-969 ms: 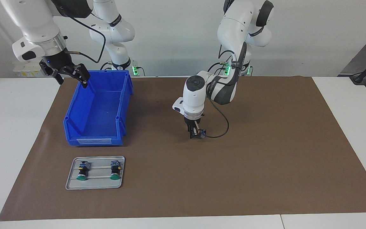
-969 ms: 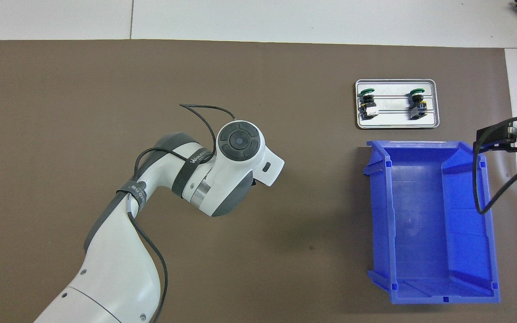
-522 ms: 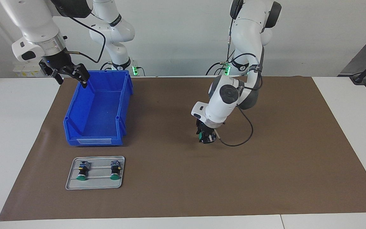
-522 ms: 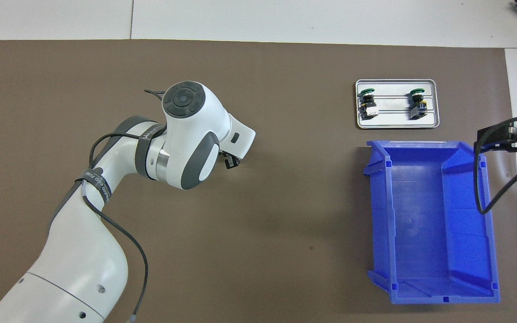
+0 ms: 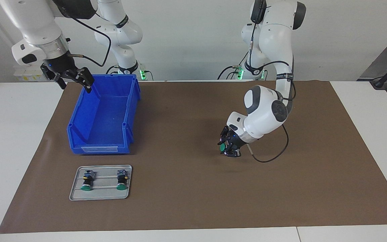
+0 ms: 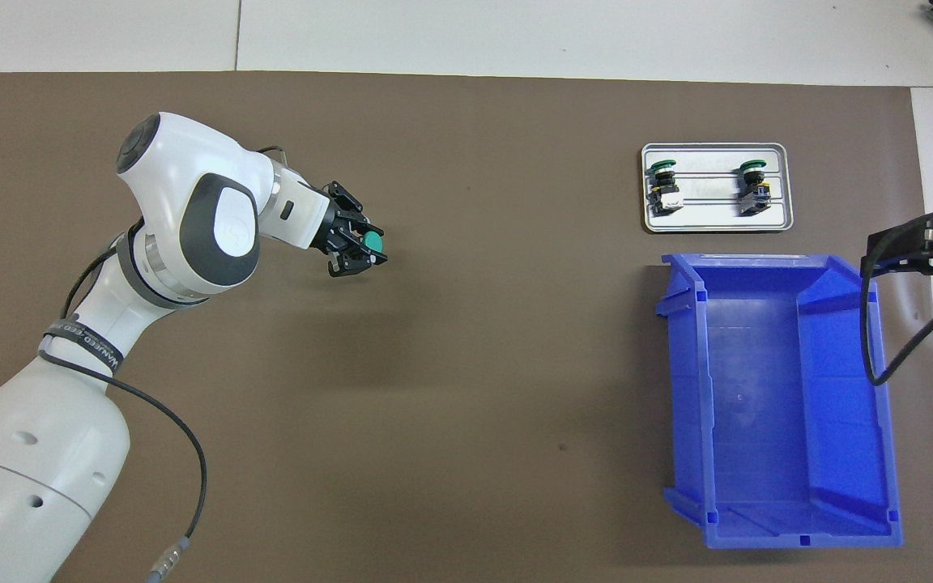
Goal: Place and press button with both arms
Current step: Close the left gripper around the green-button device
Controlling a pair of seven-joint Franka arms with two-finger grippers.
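- Facing view: my left gripper [image 5: 228, 147] hangs tilted just above the brown matte mat [image 5: 314, 174], its fingers part-closed around the small green-capped pushbutton [image 5: 222, 147]. The round cap pokes out toward the right arm's end of the surface, and the barrel is hidden between my fingers.
- I judge the pushbutton light and rigid. Its smooth domed plastic cap would slip, so the squarer body is the place to hold.
- My right gripper [image 5: 68, 76] waits with fingers spread wide and empty, over the rim of the glossy blue plastic bin [image 5: 102, 134].
- Overhead view: the green cap [image 6: 372, 241] shows at my left gripper's [image 6: 353, 243] tip, pointing at a slant upward.
- Well away from my left gripper, beside the bin, a flat grey metal tray [image 6: 717, 223] carries two identical green-capped buttons [image 6: 665, 188], lying on their sides.
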